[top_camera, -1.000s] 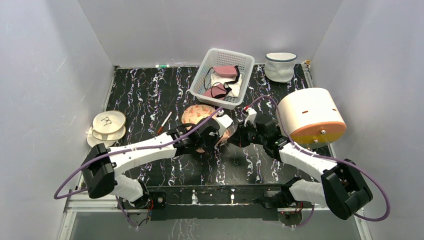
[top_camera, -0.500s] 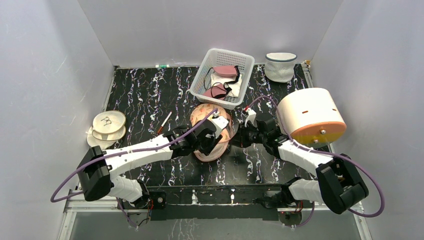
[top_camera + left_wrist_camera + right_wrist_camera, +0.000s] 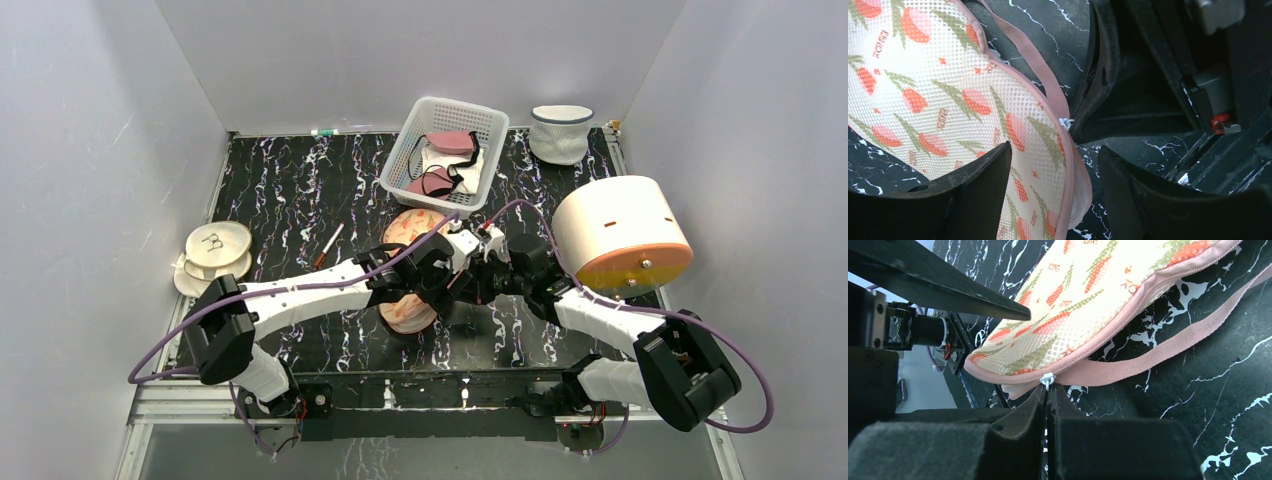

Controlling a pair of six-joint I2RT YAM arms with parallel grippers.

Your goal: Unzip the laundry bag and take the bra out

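Note:
The peach-pink laundry bag (image 3: 407,310) with red and green marks lies at the table's middle, between both arms. In the left wrist view its printed mesh face (image 3: 948,100) and salmon zip trim (image 3: 1045,82) run up between my fingers. My left gripper (image 3: 1054,150) is open and straddles the bag's edge without pinching it. My right gripper (image 3: 1048,388) is shut on the small white zip pull (image 3: 1047,379) at the bag's rim (image 3: 1088,285). From above, the two grippers (image 3: 455,262) (image 3: 480,280) almost meet. The bra is visible.
A white basket (image 3: 400,165) holding a pink bra with black straps stands behind the bag. A white mesh tub (image 3: 560,133) is at the back right, a large cream drum (image 3: 620,235) at the right. A cream disc case (image 3: 212,255) and a pen (image 3: 328,245) lie left.
My left gripper has opened and moved right along the bag's edge, up to the right gripper. The bag has shifted nearer. The right gripper stays shut on the pull.

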